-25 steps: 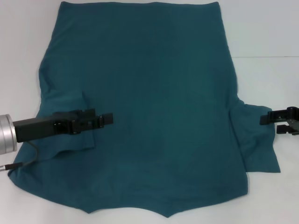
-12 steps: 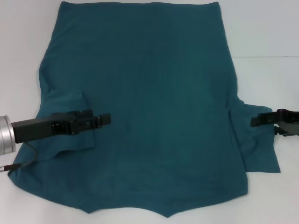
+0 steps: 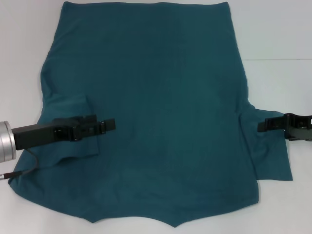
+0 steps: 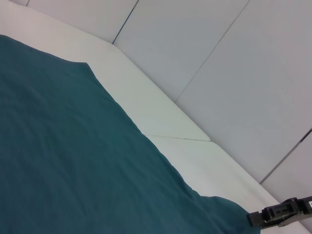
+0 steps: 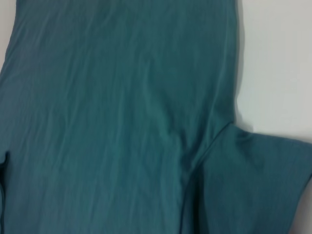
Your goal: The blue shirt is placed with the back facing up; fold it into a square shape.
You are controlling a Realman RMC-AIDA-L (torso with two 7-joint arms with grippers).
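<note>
1. Lying flat, plain back up, across the white table (image 3: 278, 39): the blue shirt (image 3: 161, 107), dark teal, filling most of the head view, hem at the far edge, collar notch at the near edge.
2. Showing a soft matte weave with faint lengthwise wrinkles, plainest in the right wrist view; no lettering showing on this side.
3. Lying folded inward over the body at the left: the left sleeve (image 3: 73, 131), its straight vertical edge forming a flap.
4. Reaching in from the left edge over that folded sleeve: the left gripper (image 3: 109, 125), black, on a silver cylindrical wrist (image 3: 6, 140), a thin cable (image 3: 24, 168) looping below it; tip lying low over the cloth, fingers wide open, nothing seen clamped; contact with the fabric not being clear.
5. Spreading outward flat at the right: the right sleeve (image 3: 270, 156), still unfolded, cuff edge straight and slanted.
6. Hanging over the upper part of that sleeve, coming in from the right edge: the right gripper (image 3: 265, 125), black, tip pointing inward toward the shirt body; finger spacing not being readable, cannot tell whether apart or together.
7. Appearing in the left wrist view: shirt edge against the pale table, grey wall panels (image 4: 234, 73) behind.
</note>
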